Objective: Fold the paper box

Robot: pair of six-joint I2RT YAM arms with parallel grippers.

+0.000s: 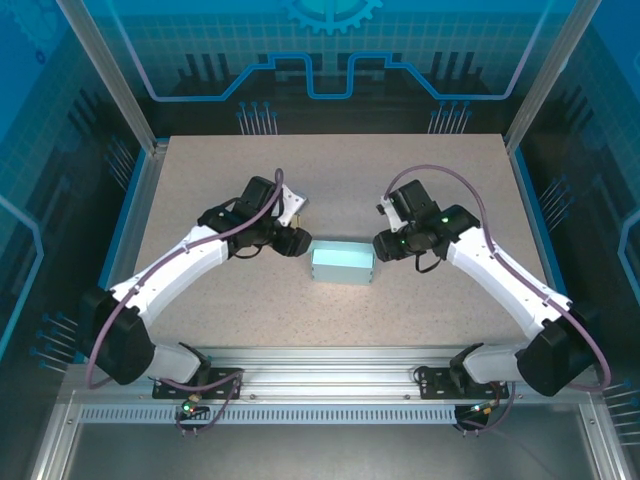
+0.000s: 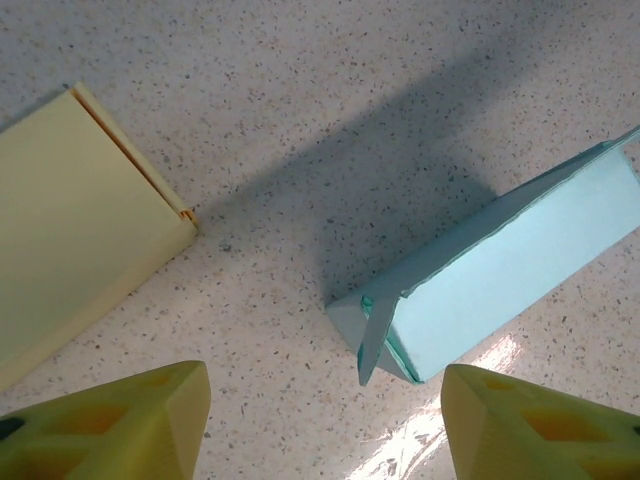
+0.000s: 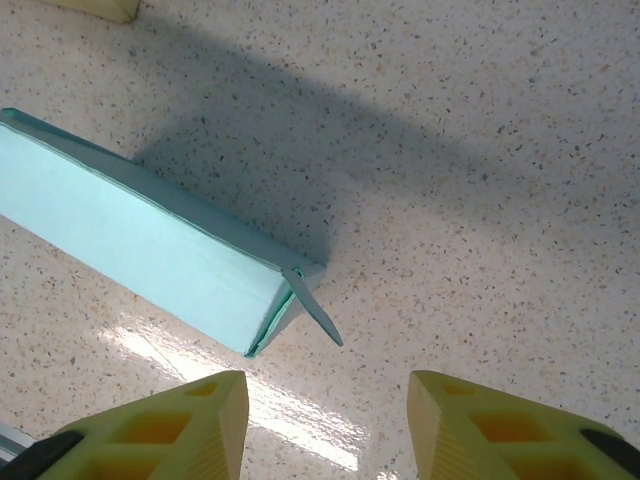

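A light blue paper box (image 1: 342, 264) lies on its side in the middle of the table, between my two grippers. The left gripper (image 1: 297, 240) hovers just off its left end. In the left wrist view the box (image 2: 510, 270) has an end flap (image 2: 373, 340) sticking out, and my yellow fingers (image 2: 110, 425) stand apart on either side below it; the left gripper (image 2: 325, 425) is open and touches nothing. The right gripper (image 1: 385, 245) is at the box's right end. There the box (image 3: 150, 250) shows a loose flap (image 3: 315, 310), and the right gripper (image 3: 328, 425) is open and holds nothing.
A pale yellow flat folded piece (image 2: 70, 220) lies on the speckled table (image 1: 330, 170) left of the blue box; its corner (image 3: 100, 8) shows at the right wrist view's top edge. Blue walls and metal posts ring the table.
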